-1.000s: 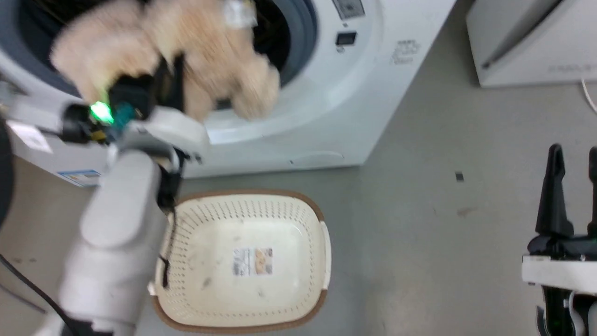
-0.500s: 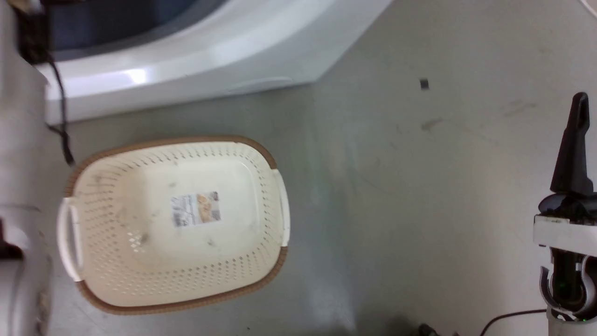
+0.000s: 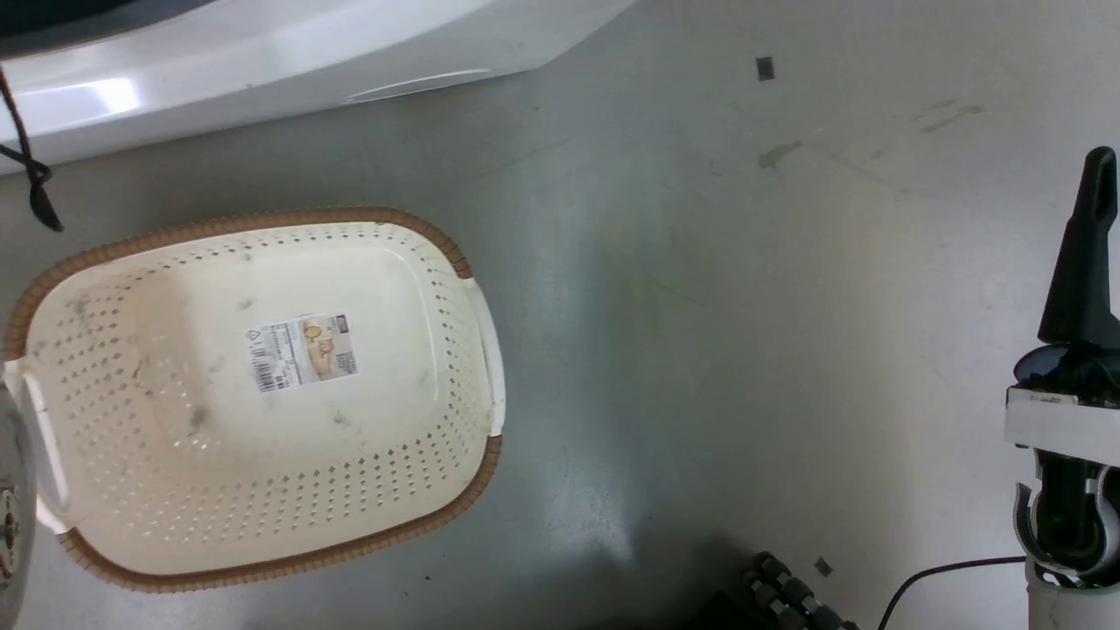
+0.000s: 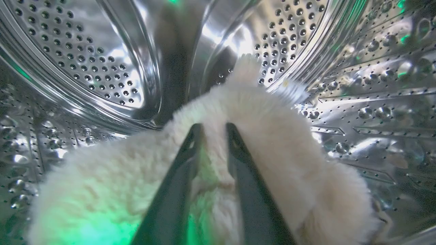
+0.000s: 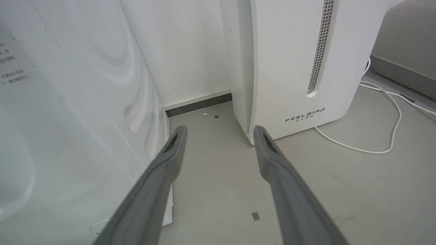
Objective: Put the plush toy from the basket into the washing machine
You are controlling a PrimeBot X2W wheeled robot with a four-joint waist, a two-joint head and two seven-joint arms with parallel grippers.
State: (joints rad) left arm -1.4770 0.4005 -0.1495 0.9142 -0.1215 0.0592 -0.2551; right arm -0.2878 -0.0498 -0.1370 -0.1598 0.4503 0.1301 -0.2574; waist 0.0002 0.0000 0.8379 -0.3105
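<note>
The left gripper (image 4: 213, 126) pinches the plush toy (image 4: 272, 143) — fur bulging on both sides of its narrowed jaws — inside the washing machine (image 4: 102, 51) drum. The right gripper (image 5: 219, 131) stands spread above the floor (image 5: 221, 190).

Uneven light fills the head view. A hard glare patch sits on the glossy white washing machine (image 3: 96, 92) at the far left, a paler sheen streaks the smooth grey floor (image 3: 604, 490), and a dark shadow pools at its near edge. The cream perforated plastic basket (image 3: 420, 490) is sharp.

Inside the shiny perforated steel drum (image 4: 102, 61) highlights burn out. Green light tints the near fur of the shaggy cream plush toy (image 4: 289, 153), and the left gripper's dark fingers (image 4: 177, 190) are soft.

The right wrist view is flat and white. The right gripper's grey fingers (image 5: 153, 190) blur, and wavy reflections cross the washing machine's side.
</note>
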